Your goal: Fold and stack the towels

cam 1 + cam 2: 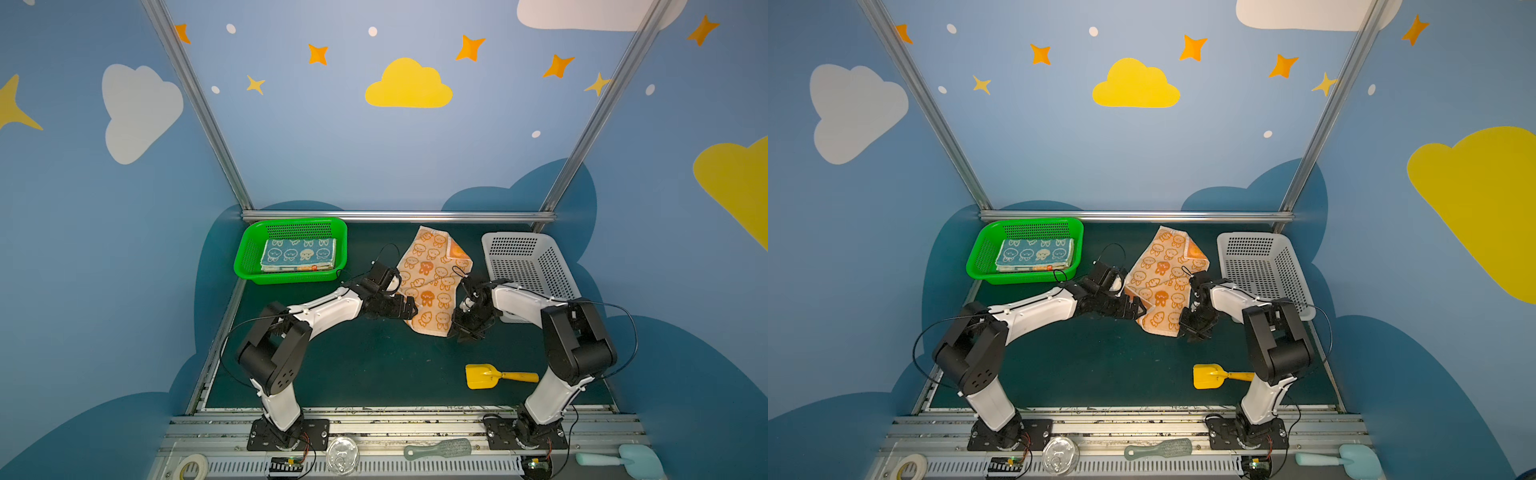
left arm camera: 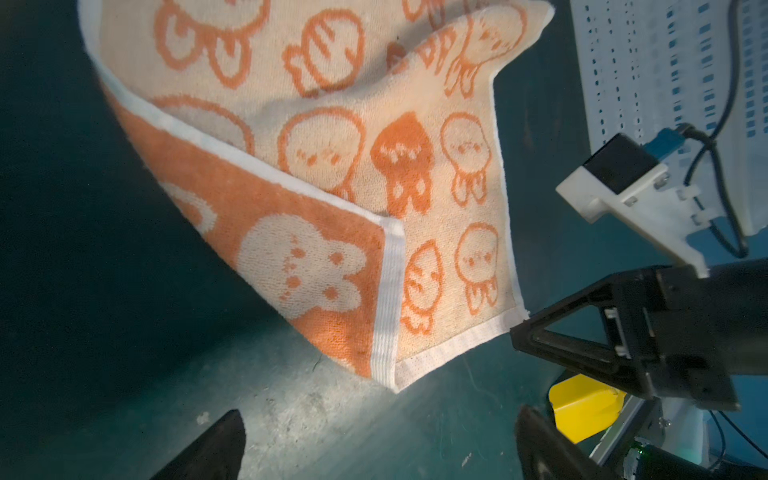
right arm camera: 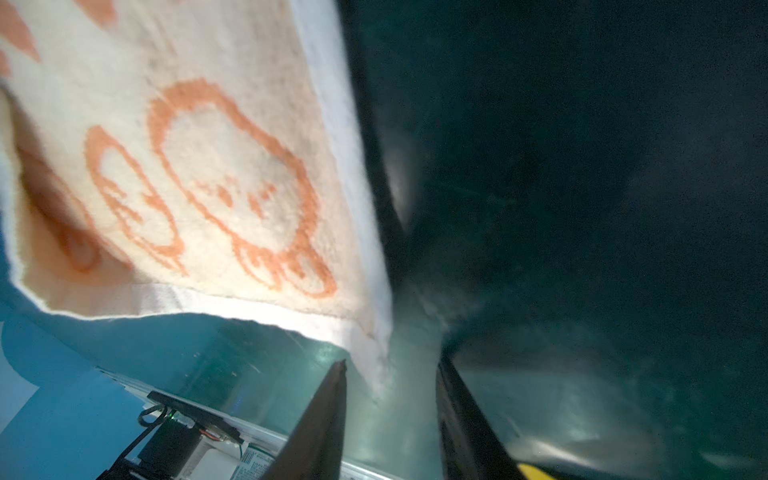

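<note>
Orange rabbit-print towel (image 1: 432, 278) (image 1: 1163, 282) lies spread but rumpled on the desk (image 1: 374, 365), centre of frame in both top views. It sits between the green basket (image 1: 245, 259) at left and the white basket (image 1: 528, 257) at right, and is in neither. Its upper-right corner is turned over, solid orange side up. The left wrist view shows another corner of the towel (image 2: 332, 166) flipped the same way, with a white hem along the fold.

Left fingers (image 1: 405, 311) are at the towel's left edge, spread wide with nothing between them. In the left wrist view the fingers (image 2: 216, 449) sit over bare desk, just short of the hem.

Right fingers (image 1: 467, 330) are at the towel's lower-right corner. In the right wrist view the fingers (image 3: 324, 424) are partly closed around the hemmed corner of the towel (image 3: 208, 187). A gap shows on one side, so it's not pinched.

The stack of folded towels (image 1: 298, 255) is inside the green basket, upper left, with a blue rabbit one on top.

Yellow scoop (image 1: 482, 376) is on the desk at lower right, well apart from the towel.
</note>
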`<act>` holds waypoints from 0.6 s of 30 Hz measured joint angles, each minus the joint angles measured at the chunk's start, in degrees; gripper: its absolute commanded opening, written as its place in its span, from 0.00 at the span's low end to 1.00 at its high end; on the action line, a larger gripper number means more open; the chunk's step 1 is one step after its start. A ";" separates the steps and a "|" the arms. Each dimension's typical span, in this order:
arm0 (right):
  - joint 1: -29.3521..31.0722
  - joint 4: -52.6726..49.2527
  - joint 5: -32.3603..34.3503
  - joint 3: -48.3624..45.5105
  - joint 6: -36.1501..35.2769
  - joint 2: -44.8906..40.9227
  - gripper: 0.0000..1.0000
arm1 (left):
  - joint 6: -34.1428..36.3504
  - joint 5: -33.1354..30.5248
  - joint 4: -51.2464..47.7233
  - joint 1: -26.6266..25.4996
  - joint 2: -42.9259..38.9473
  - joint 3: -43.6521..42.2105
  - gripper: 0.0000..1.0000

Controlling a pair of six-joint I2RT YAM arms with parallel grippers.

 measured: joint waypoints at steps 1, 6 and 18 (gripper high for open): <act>0.02 0.11 0.00 0.00 0.04 0.07 0.33 | 0.00 0.00 0.13 -0.11 -0.24 0.00 1.00; -0.02 -0.02 0.09 0.28 0.15 0.63 0.27 | 0.07 -1.01 0.11 -0.79 -0.50 0.02 1.00; -0.42 -0.26 0.96 4.22 -0.92 4.09 0.04 | 0.94 -2.84 -1.16 -1.68 -0.50 0.11 1.00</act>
